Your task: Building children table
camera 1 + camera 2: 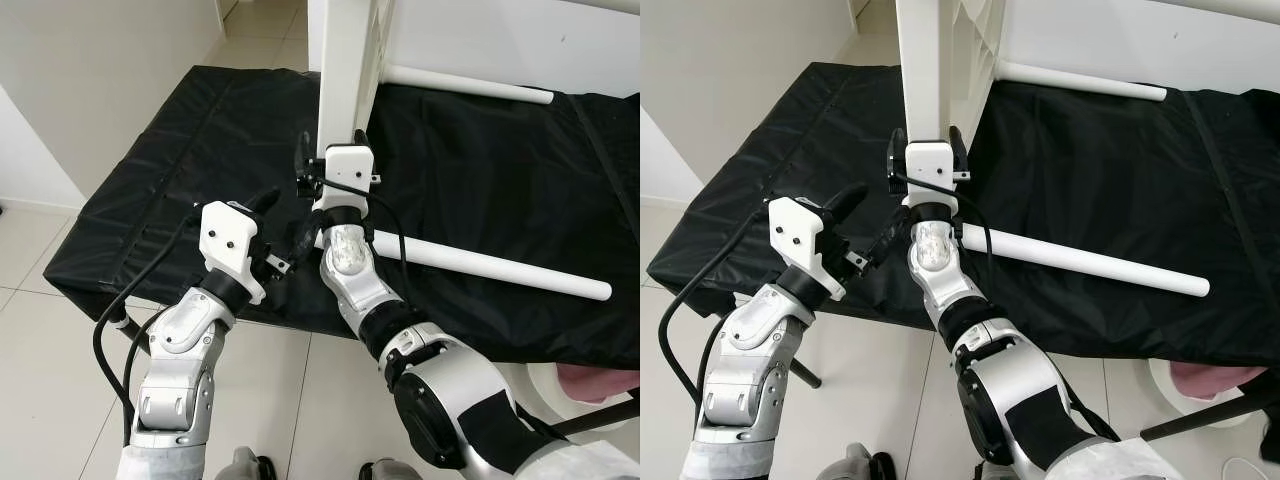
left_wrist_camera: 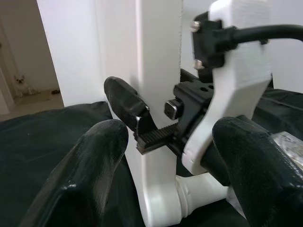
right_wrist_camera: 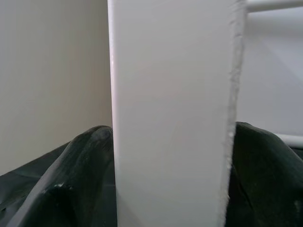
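The white table panel (image 1: 345, 70) stands upright on the black mat (image 1: 180, 180). My right gripper (image 1: 333, 160) is shut on its lower edge; in the right wrist view the panel (image 3: 173, 118) sits between both black fingers (image 3: 71, 189). A white round leg (image 1: 500, 267) runs from the panel's base to the right, along the mat. A second leg (image 1: 470, 85) sticks out higher up. My left gripper (image 1: 283, 222) is open just left of the right wrist, holding nothing. In the left wrist view its fingers (image 2: 90, 179) frame the right gripper's finger (image 2: 125, 101) and the panel (image 2: 158, 71).
The mat covers a low platform whose front edge is close to me, with tiled floor (image 1: 40, 340) below. A white wall (image 1: 100, 70) rises on the left. A white bowl with something pink (image 1: 590, 385) sits at the lower right. A small dog (image 2: 21, 85) is far off.
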Tool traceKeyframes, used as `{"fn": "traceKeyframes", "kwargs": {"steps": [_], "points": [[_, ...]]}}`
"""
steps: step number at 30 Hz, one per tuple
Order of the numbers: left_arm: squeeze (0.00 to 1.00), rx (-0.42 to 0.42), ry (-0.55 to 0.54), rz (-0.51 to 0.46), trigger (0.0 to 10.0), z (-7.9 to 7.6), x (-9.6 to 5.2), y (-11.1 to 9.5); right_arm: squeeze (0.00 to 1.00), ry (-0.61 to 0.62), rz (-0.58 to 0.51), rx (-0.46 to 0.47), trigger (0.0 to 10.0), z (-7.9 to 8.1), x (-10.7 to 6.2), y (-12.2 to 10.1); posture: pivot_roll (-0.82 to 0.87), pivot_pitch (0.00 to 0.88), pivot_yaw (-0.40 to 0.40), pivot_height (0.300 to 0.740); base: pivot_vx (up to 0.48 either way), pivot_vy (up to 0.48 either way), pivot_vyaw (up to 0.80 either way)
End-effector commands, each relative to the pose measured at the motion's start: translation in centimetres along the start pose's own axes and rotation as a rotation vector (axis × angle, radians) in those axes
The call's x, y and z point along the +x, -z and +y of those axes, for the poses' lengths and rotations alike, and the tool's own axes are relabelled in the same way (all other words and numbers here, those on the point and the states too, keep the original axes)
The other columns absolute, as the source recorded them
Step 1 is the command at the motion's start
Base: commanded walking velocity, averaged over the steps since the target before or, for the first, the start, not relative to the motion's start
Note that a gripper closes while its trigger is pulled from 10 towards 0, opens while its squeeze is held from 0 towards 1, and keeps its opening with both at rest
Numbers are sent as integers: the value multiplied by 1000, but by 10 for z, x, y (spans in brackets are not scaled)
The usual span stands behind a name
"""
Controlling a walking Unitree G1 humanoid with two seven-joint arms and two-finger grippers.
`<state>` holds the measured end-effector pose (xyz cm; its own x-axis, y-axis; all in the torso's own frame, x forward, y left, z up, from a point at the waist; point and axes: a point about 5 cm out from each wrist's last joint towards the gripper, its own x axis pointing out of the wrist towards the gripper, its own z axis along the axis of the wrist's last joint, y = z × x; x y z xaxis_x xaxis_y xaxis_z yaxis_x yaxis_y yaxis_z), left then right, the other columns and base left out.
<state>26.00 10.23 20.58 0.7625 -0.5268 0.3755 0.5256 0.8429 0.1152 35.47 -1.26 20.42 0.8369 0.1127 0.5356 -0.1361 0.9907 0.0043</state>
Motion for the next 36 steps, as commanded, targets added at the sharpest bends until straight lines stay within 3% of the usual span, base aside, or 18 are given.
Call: {"fn": "traceKeyframes", "kwargs": {"steps": [1,8,9,18,22,23,25,29,30,36], "points": [[0,-44,-140,-8,10000,0,0,1,0,-77,14,72,10000,29,-21,4,-32,93,82,740,0,0,0],[0,-51,-120,-4,10000,-1,0,3,0,-113,-39,22,10000,9,-37,8,-33,91,72,740,0,0,0],[0,-48,-115,-3,10000,-2,0,3,0,-111,-43,-2,10000,0,-43,10,-38,88,64,740,0,0,0],[0,-51,-107,-2,10000,-1,0,5,0,-78,-54,-61,10000,-30,-57,11,-44,79,59,740,0,0,0],[0,-40,-103,6,10000,0,-1,6,0,-41,-42,-118,10000,-54,-68,12,-50,71,56,740,0,0,0],[0,-40,-103,6,10000,0,-1,6,0,-41,-42,-118,10000,-54,-68,12,-50,71,56,740,0,0,0],[0,-35,-102,19,10000,2,-2,9,0,-23,-37,-171,10000,-72,-77,11,-56,67,53,740,0,0,0],[0,-30,-101,30,10000,3,-3,12,0,-13,-29,-198,10000,-81,-83,11,-60,64,50,740,0,0,0],[0,-20,-72,61,10000,1,-1,16,0,10,10,-220,10000,-95,-93,13,-61,61,47,740,0,0,0],[0,-14,-48,90,10000,-1,2,21,0,38,44,-234,10000,-108,-99,11,-69,54,42,740,0,0,0]]}}
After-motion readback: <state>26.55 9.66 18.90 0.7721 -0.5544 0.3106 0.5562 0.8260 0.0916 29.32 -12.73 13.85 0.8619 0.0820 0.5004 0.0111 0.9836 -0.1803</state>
